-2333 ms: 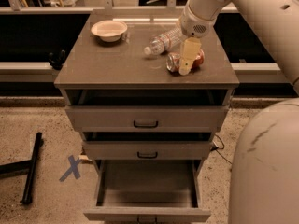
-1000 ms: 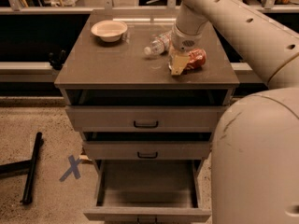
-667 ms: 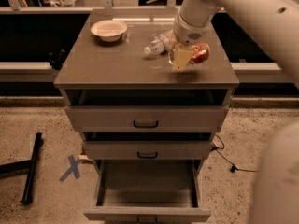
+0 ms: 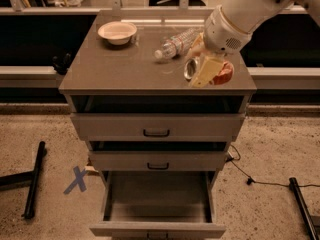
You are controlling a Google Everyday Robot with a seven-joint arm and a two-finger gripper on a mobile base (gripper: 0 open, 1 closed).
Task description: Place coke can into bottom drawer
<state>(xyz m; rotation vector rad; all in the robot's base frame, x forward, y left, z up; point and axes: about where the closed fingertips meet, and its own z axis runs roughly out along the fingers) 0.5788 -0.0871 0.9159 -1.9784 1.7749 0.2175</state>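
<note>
The coke can point(image 4: 225, 73) is red with a silver end facing left. It lies on its side between the fingers of my gripper point(image 4: 206, 72), over the front right of the grey cabinet top point(image 4: 125, 71). The gripper comes down from the upper right and is shut on the can; a cream finger point(image 4: 204, 73) covers the can's middle. The can is lifted clear of the top. The bottom drawer point(image 4: 157, 200) is pulled out and open below, with nothing inside; its front point(image 4: 157, 229) is at the lower edge of the view.
A clear water bottle point(image 4: 173, 43) lies just behind the can. A white bowl point(image 4: 117, 32) stands at the back left. The two upper drawers point(image 4: 156, 126) are slightly open. On the floor are a blue tape X point(image 4: 77, 179), black stand legs point(image 4: 34, 180) and a cable point(image 4: 249, 178).
The gripper has closed on the can and shifted it a little toward the front right edge of the top. The arm has swung off to the upper right.
</note>
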